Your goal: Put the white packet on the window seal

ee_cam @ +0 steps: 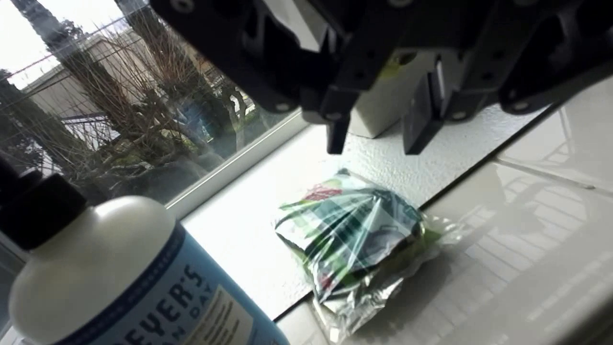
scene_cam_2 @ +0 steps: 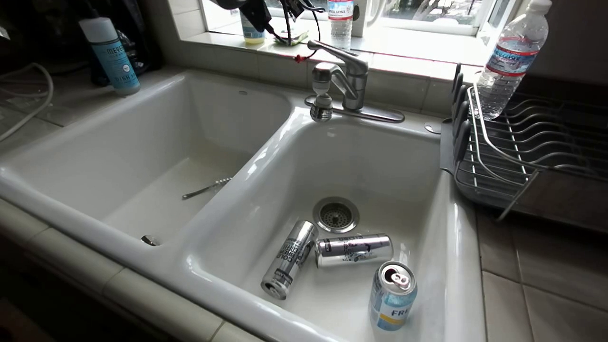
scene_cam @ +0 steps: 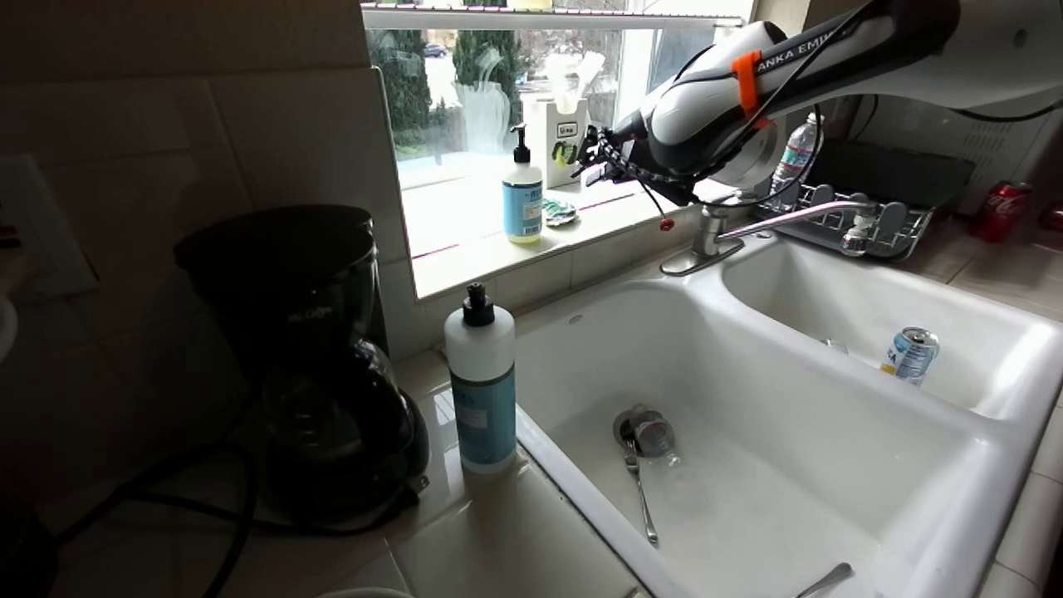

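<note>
The white packet, in crinkled clear plastic with green and red print, lies on the window seal in the wrist view (ee_cam: 354,230). It laps over the seam onto the front tiles. It also shows in an exterior view (scene_cam: 559,213). The window seal is the pale ledge (scene_cam: 453,270) along the window base, also seen in the wrist view (ee_cam: 239,244). My gripper (ee_cam: 375,147) is open, with nothing between its fingers. It hangs above the ledge near the packet, apart from it. In an exterior view the gripper (scene_cam: 588,170) is above and right of the packet.
A blue pump bottle (scene_cam: 522,203) stands beside the packet. A white carton (ee_cam: 383,108) stands behind the gripper's fingers. A water bottle (scene_cam_2: 340,23) stands by the window. The faucet (scene_cam_2: 356,78) and double sink (scene_cam_2: 280,137) are in front. A red-tipped cord (scene_cam: 666,224) hangs from the arm.
</note>
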`<control>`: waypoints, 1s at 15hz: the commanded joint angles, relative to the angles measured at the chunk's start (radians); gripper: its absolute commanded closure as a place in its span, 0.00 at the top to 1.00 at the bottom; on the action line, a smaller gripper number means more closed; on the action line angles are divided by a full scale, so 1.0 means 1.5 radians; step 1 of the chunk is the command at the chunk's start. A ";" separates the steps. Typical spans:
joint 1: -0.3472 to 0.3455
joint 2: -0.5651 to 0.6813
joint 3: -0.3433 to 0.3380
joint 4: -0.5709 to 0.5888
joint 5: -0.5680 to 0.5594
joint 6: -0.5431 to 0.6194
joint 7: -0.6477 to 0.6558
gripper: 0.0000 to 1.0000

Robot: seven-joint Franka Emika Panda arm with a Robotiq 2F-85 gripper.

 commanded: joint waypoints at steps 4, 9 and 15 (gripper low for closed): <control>0.081 -0.029 -0.090 -0.012 -0.024 0.006 0.059 0.90; 0.165 -0.142 -0.150 -0.154 -0.080 -0.016 0.054 1.00; 0.314 -0.297 -0.273 -0.351 -0.291 -0.071 0.101 1.00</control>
